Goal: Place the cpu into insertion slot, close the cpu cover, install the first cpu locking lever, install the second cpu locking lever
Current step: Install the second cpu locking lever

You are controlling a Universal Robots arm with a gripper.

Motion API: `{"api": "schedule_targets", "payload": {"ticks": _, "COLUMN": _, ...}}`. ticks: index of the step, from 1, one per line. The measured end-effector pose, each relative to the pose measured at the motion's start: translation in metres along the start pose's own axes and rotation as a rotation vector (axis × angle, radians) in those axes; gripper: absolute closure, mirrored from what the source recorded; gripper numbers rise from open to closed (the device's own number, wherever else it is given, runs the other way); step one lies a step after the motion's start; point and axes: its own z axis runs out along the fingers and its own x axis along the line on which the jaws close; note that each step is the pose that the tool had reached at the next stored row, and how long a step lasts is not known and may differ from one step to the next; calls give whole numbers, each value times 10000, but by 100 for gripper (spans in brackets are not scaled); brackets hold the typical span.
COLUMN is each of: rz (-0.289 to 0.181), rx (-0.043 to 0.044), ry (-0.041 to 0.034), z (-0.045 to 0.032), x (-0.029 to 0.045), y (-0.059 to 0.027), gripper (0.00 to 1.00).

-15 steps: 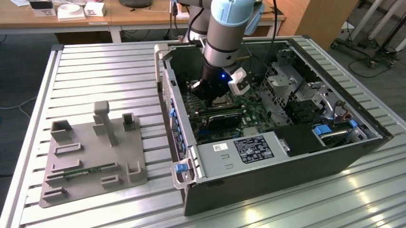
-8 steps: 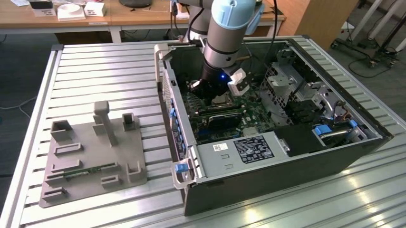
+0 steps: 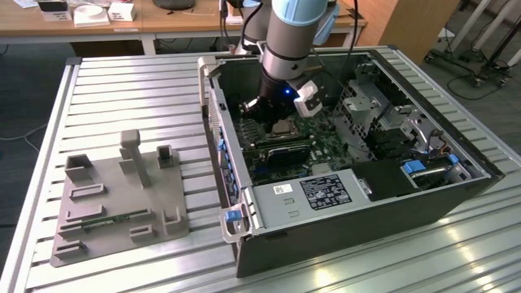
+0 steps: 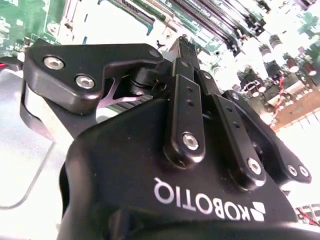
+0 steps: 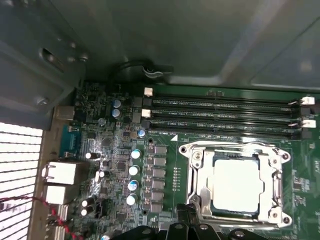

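Observation:
In the first wrist view the cpu (image 5: 237, 185), a pale square chip, lies flat in its socket on the green motherboard. The cpu cover (image 5: 273, 175), a silvery frame with an open window, lies down around it. My gripper (image 5: 187, 222) hangs just off one edge of the socket, its black fingers drawn together with nothing seen between them. The second wrist view looks along the gripper (image 4: 175, 47) from behind, its fingers (image 4: 186, 75) converging over the board. In the exterior view the gripper (image 3: 262, 116) reaches down inside the open computer case beside the cpu (image 3: 283, 126).
Memory slots (image 5: 225, 112) run alongside the socket, and a row of capacitors (image 5: 134, 170) stands on its other side. The case wall (image 3: 213, 122) rises close on the exterior view's left of the arm. A grey fixture plate (image 3: 114, 201) sits on the slatted table outside the case.

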Motion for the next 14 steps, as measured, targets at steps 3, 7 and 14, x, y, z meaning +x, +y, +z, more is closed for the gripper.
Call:
{"api": "schedule_targets", "payload": {"ticks": 3, "rz": -2, "rx": 144, "ry": 8, "z": -74, "x": -1, "y": 11, "gripper": 90}}
{"api": "schedule_targets", "payload": {"ticks": 7, "rz": -10, "rx": 734, "ry": 40, "z": -95, "x": -2, "y": 16, "gripper": 90}}
{"api": "schedule_targets", "payload": {"ticks": 14, "rz": -11, "rx": 819, "ry": 43, "z": -95, "x": -2, "y": 17, "gripper": 90}}
